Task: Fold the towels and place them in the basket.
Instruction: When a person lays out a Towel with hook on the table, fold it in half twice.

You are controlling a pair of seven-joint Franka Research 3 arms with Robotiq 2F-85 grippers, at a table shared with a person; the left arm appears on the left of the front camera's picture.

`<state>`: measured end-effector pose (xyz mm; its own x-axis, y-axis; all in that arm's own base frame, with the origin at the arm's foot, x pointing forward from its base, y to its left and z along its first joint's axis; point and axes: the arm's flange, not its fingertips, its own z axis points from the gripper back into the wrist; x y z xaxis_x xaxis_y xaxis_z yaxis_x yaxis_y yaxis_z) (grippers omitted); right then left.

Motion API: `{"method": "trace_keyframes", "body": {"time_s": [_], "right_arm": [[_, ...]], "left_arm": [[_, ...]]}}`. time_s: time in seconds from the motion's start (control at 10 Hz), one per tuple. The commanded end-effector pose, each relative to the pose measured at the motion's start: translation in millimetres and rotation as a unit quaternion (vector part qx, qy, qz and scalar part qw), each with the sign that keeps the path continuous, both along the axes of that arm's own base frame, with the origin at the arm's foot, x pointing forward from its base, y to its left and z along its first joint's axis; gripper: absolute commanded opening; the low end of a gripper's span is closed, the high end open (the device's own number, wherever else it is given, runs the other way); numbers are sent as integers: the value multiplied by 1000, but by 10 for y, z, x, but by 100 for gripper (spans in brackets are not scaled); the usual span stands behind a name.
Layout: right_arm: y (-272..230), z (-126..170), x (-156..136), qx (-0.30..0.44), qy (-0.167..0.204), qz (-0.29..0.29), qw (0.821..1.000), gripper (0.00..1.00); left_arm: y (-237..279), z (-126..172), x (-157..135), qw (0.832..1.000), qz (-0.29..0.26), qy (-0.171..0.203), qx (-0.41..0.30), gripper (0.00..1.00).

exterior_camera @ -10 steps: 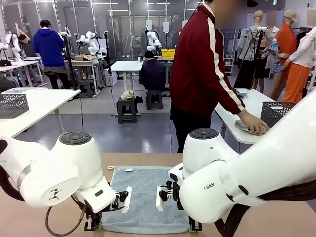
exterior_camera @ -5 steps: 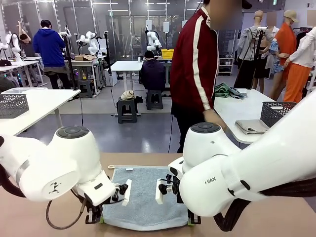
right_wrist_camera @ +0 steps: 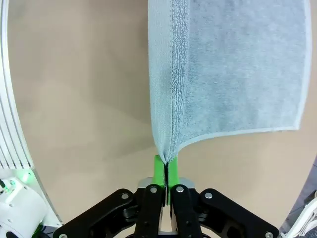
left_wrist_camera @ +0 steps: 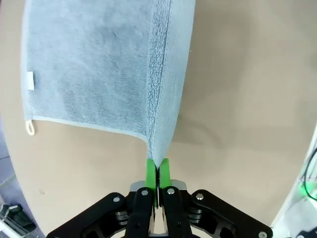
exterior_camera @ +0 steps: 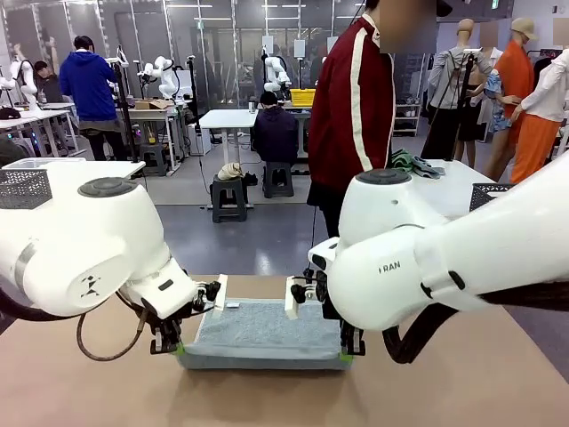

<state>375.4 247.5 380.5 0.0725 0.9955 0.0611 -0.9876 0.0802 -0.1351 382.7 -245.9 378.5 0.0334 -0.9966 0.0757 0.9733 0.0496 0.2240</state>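
Towel (exterior_camera: 262, 329): lying grey-blue on the table (exterior_camera: 80, 382) between the two arms, near edge raised off the surface. Clenching its left corner in the left gripper (exterior_camera: 178, 349), green pads (left_wrist_camera: 150, 168) pressing together on the hem. Holding the lifted edge taut and level across the middle, leaving the far half flat with the label tab (left_wrist_camera: 30, 81) facing up. Clamping the right corner in the right gripper (exterior_camera: 345, 353) likewise, probably for bringing near edge over far edge in an even first fold. Leaving the basket (exterior_camera: 484, 194) unused, well apart on the farther table at right.
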Motion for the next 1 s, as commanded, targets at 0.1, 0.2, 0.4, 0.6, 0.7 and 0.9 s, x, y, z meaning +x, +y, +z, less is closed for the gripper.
{"method": "trace_keyframes", "body": {"time_s": [0.1, 0.2, 0.4, 0.6, 0.7, 0.9], "right_arm": [[-79, 151, 59, 5, 3, 13, 1000, 3], [-71, 145, 54, 2, 1, 11, 1000, 3], [-5, 133, 44, 3, -6, 2, 1000, 3], [-5, 133, 44, 3, -6, 2, 1000, 3], [-5, 133, 44, 3, -6, 2, 1000, 3], [3, 137, 39, 3, -6, 3, 1000, 3]], "left_arm": [[97, 183, 73, 1000, -3, 12, -5, 3], [83, 164, 56, 1000, 1, 13, -3, 3], [12, 117, 46, 1000, 4, -3, -4, 3], [12, 117, 46, 1000, 4, -3, -4, 3], [12, 117, 46, 1000, 4, -3, -4, 3], [-5, 118, 37, 1000, 2, -2, -2, 3]]}}
